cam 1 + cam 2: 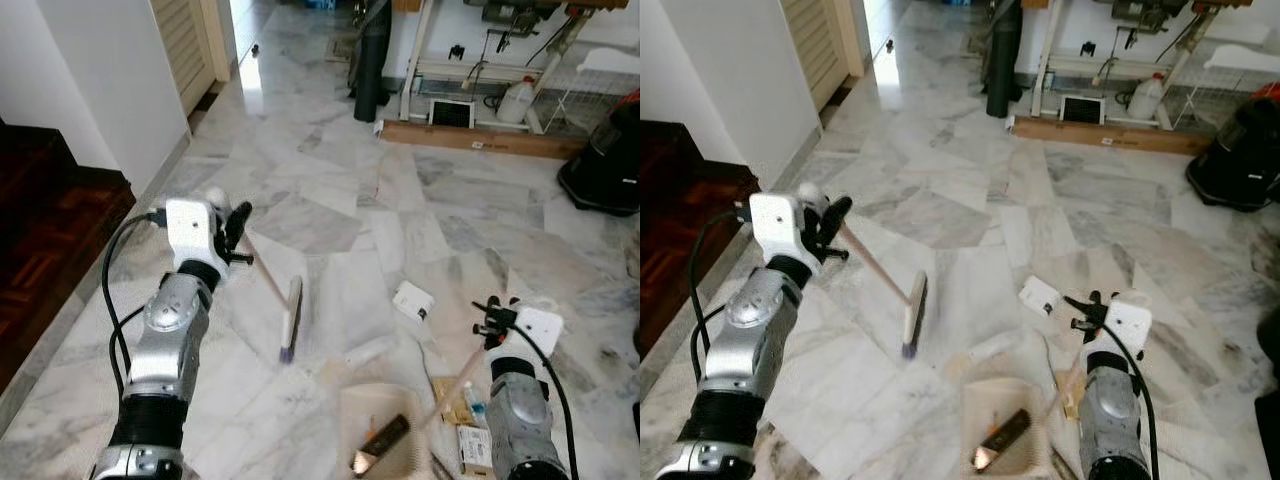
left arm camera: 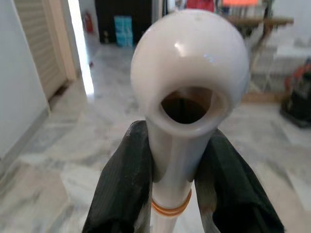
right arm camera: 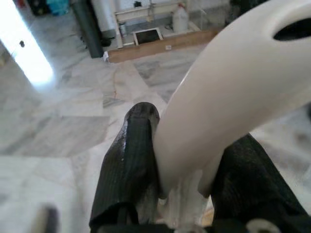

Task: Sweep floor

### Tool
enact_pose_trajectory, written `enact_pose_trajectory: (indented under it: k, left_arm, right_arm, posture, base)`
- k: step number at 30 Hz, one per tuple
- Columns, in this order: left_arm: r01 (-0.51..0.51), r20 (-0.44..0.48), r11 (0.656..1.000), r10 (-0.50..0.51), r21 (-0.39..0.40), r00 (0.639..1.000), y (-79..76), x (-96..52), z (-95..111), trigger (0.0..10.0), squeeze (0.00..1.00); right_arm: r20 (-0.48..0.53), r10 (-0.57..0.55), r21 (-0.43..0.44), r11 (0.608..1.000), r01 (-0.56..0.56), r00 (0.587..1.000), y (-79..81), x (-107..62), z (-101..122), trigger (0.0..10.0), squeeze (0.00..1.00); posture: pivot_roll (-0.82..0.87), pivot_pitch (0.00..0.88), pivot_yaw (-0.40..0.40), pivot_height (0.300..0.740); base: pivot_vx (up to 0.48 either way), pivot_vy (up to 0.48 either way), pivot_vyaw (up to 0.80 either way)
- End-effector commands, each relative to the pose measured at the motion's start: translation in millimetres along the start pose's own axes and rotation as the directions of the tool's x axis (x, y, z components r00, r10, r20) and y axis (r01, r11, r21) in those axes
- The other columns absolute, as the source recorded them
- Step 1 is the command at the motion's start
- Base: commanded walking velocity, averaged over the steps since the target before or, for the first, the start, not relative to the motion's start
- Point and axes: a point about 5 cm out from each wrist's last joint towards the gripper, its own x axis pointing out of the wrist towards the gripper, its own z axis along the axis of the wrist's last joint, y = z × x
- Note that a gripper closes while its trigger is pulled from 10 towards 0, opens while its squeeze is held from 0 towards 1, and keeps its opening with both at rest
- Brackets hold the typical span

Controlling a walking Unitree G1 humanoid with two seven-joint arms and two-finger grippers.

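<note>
The dustpan (image 1: 378, 428) sits on the marble floor (image 1: 330, 170) near the robot, in the middle. A dark flat thing (image 1: 380, 443) lies inside it. The right gripper (image 3: 187, 170) has its fingers closed tight on the dustpan's pale handle. The left gripper (image 2: 177, 179) is closed tight on the white end of the broom (image 1: 283, 308). The broom's brush touches the floor just left of the dustpan. A small white box (image 1: 413, 301) lies close by. Far away stand a wood plank (image 1: 480, 140), a white jug (image 1: 516, 101) and a black vacuum (image 1: 606, 160).
</note>
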Motion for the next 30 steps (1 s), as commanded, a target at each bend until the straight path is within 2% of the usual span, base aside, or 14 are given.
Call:
enact_pose_trajectory:
  k: [1,8,26,30]
  left_arm:
    - [-0.006,0.067,0.998,0.002,0.067,0.998,-1.4,-0.1,11,10.0,0.0]
    - [-0.011,0.066,0.997,0.007,0.071,0.998,-4.4,-3.9,5,10.0,0.0]
    - [-0.032,0.051,0.997,0.028,0.076,0.998,-2.6,-5.6,-1,10.0,0.0]
    - [-0.027,0.051,0.997,0.023,0.079,0.998,-3.7,-5.2,-1,10.0,0.0]
  right_arm:
    - [0.069,0.006,0.041,0.999,-0.009,0.998,2.1,4.7,16,10.0,0.0]
    - [0.106,0.009,0.071,0.997,-0.016,0.994,5.3,5.7,25,10.0,0.0]
    - [0.103,0.017,0.111,0.993,-0.028,0.995,7.7,8.1,33,10.0,0.0]
    - [0.103,-0.002,0.156,0.988,-0.014,0.995,5.6,9.1,35,10.0,0.0]
  posture:
    - [-0.07,0.086,-0.01,0.74]
    - [-0.07,0.091,-0.015,0.74]
    - [-0.06,0.088,-0.017,0.74]
    - [-0.05,0.082,-0.015,0.74]
  base:
    - [0.0,0.0,0.0]
    - [0.0,0.0,0.0]
    - [0.0,0.0,0.0]
    - [0.0,0.0,0.0]
